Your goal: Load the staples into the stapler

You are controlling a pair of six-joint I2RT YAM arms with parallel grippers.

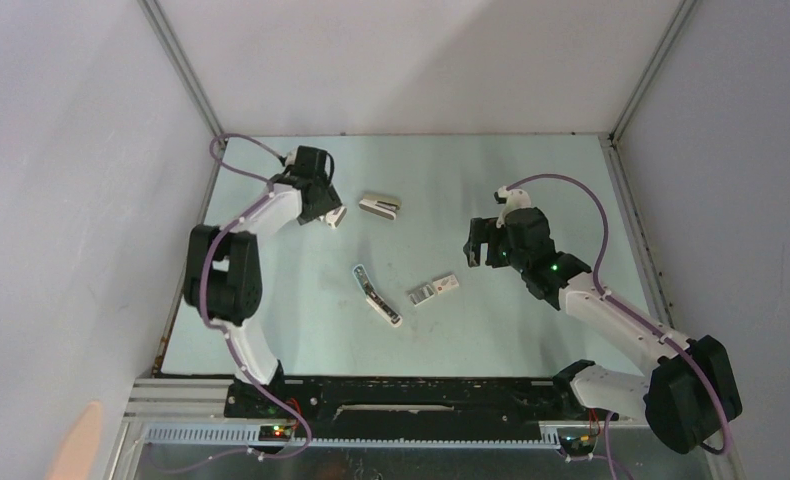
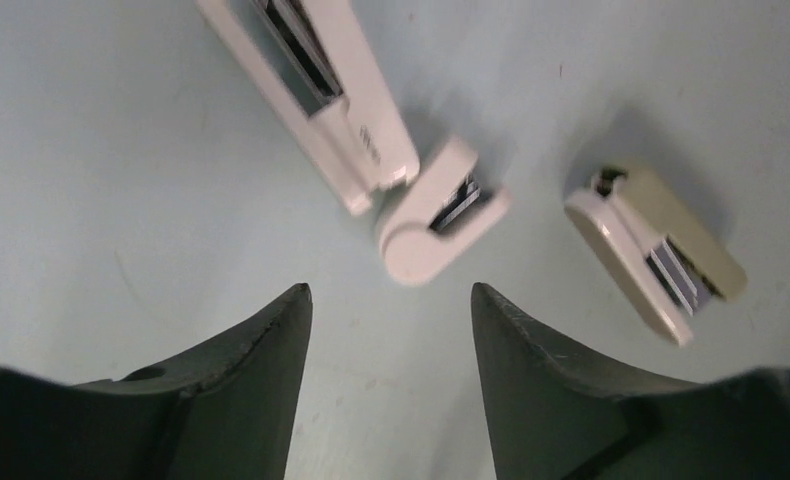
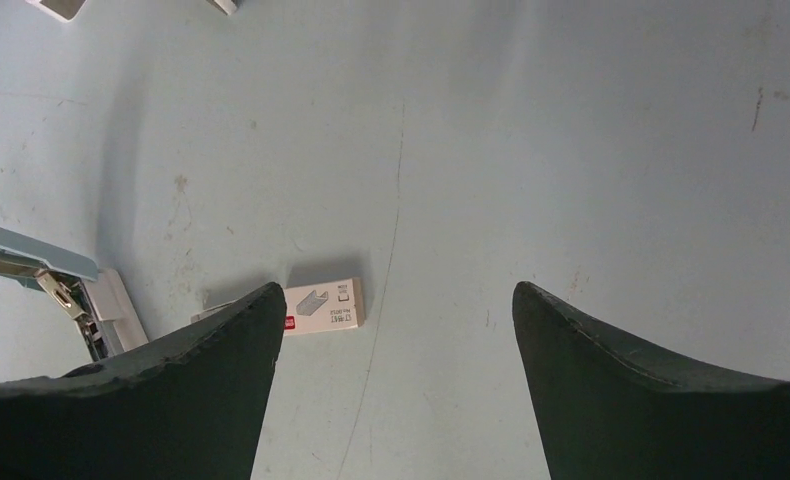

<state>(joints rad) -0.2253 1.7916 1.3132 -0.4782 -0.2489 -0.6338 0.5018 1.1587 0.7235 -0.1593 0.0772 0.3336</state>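
The stapler is slim and pale bluish and lies open on the table's middle. Its end shows at the left edge of the right wrist view. The staples box lies just right of it, its grey tray slid partly out. The box also shows in the right wrist view, beside my left finger. My right gripper is open and empty, above the table to the right of the box. My left gripper is open and empty at the back left, far from both.
A white wedge stapler with a small white stub at its end lies just ahead of my left gripper. A white-and-beige wedge stapler lies to the right. Enclosure walls stand behind and to both sides.
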